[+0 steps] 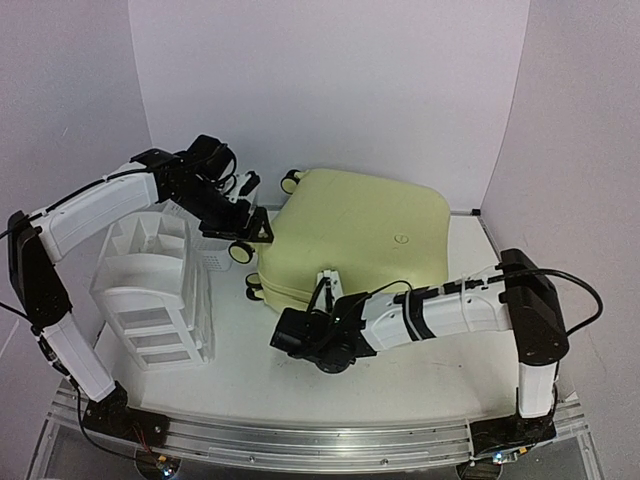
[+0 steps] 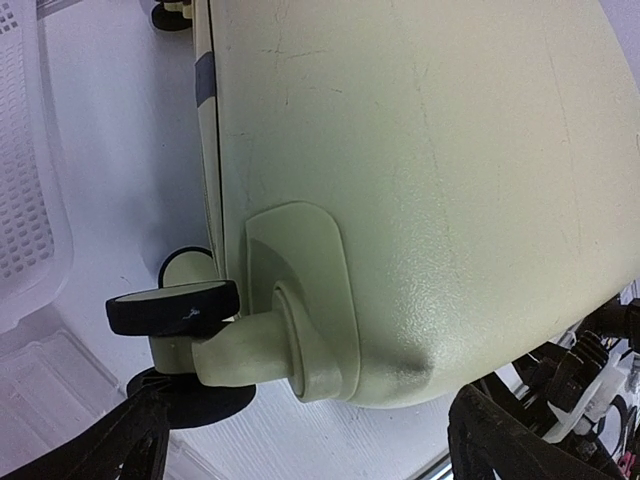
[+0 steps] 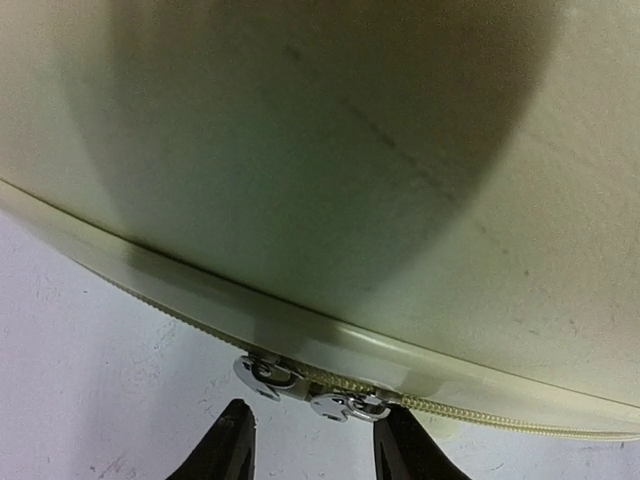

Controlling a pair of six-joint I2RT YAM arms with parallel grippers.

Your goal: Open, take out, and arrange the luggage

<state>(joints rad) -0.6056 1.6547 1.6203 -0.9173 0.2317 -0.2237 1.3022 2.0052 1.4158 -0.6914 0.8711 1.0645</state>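
White walls (image 1: pixel 330 90) back a white table (image 1: pixel 430 375) where I run two arms from afar. The luggage (image 1: pixel 360 235), a pale-yellow hard-shell case, lies flat and zipped shut toward the back of the table, right of centre, its black wheels pointing left. The left gripper (image 1: pixel 252 226) hangs at the case's near-left corner with its jaws spread wide and nothing between them; its wrist camera looks onto a black wheel (image 2: pixel 175 305) on its yellow stalk just beside that corner. The right gripper (image 3: pixel 315 445) sits low against the case's near edge, its two dark fingertips (image 3: pixel 235 440) set a little apart on either side of the pair of metal zipper pulls (image 3: pixel 310 390) on the seam; I cannot tell whether they pinch the pulls or merely flank them. A white plastic drawer unit (image 1: pixel 150 290) stands at the left of the table, with a white mesh basket (image 2: pixel 30 180) between it and the case
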